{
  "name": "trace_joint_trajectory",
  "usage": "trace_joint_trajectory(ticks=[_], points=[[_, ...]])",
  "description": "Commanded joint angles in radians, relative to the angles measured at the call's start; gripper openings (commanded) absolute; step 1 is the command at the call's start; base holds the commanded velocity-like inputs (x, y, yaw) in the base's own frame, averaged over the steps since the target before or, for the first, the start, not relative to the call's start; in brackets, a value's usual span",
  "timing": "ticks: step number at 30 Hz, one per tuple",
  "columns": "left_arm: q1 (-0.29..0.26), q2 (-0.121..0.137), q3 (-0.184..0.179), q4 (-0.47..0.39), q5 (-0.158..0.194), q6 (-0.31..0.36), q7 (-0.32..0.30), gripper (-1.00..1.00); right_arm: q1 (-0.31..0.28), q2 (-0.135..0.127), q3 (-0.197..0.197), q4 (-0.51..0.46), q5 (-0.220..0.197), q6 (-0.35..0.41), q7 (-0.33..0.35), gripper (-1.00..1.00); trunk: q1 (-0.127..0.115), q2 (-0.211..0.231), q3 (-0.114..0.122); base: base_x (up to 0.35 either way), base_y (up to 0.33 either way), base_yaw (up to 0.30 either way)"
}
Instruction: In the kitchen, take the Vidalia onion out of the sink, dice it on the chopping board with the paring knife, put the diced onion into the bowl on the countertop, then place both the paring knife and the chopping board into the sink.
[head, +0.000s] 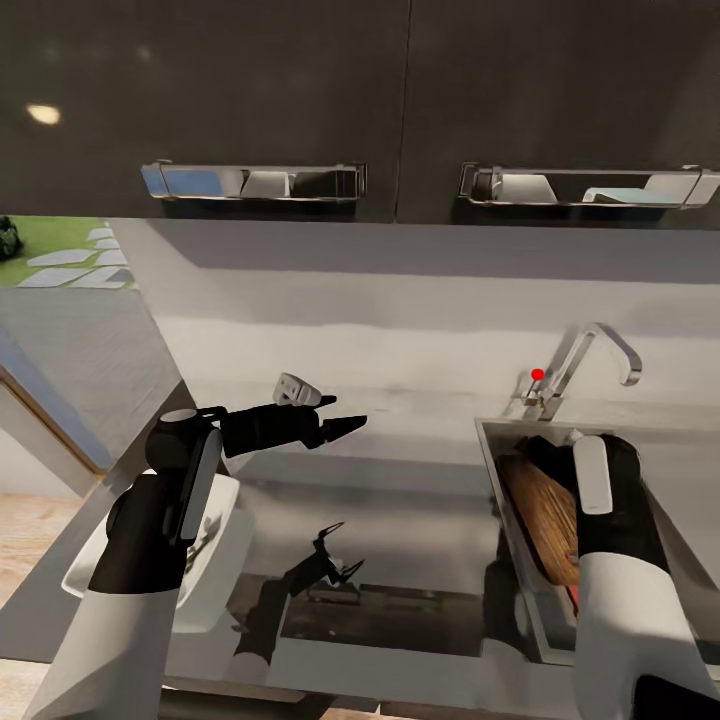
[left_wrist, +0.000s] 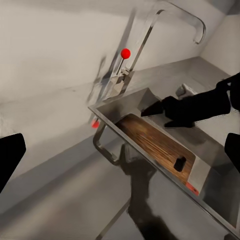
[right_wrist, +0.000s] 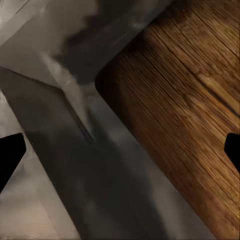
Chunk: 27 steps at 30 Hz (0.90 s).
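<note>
Lowering the chopping board (head: 540, 515) into the sink (head: 487, 432).

The right gripper (left_wrist: 155, 107) sits inside the basin directly over the board, which lies tilted against the basin wall; its jaws appear spread, not clamping the wood. A red spot beside the board's near end may be the paring knife. Risk: withdrawing upward may snag the board edge. The left gripper (head: 345, 425) hovers over the countertop (head: 400, 520), fingers apart, with the bowl (head: 215, 560) behind its wrist.

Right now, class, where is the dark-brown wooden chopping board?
The dark-brown wooden chopping board lies inside the grey steel sink at the head view's right, below the chrome tap.
</note>
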Motion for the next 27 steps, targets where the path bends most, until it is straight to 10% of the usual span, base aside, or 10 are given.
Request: trace_joint_trajectory(ticks=[1,6,16,27], points=[[-0.001,0.000,0.001,0.000,0.002,0.008,-0.001,1.00,-0.001,-0.001,0.016,-0.009,-0.009,0.005,-0.006,1.00,0.001,-0.002,-0.002,0.000,0.000,0.000],[-0.001,0.000,0.001,0.011,0.002,0.007,-0.001,1.00,0.000,-0.033,0.093,-0.044,-0.009,0.008,0.029,1.00,0.001,-0.002,-0.002,0.000,0.000,0.000],[-0.001,-0.001,0.001,0.016,0.002,0.007,-0.001,1.00,0.012,-0.210,0.145,-0.051,-0.004,0.008,0.456,1.00,0.001,-0.002,-0.002,0.000,0.000,0.000],[-0.001,-0.002,0.001,0.017,0.002,0.006,-0.001,1.00,0.019,-0.248,0.260,-0.070,0.001,0.007,0.561,1.00,0.001,-0.002,0.014,-0.158,0.000,-0.040]])
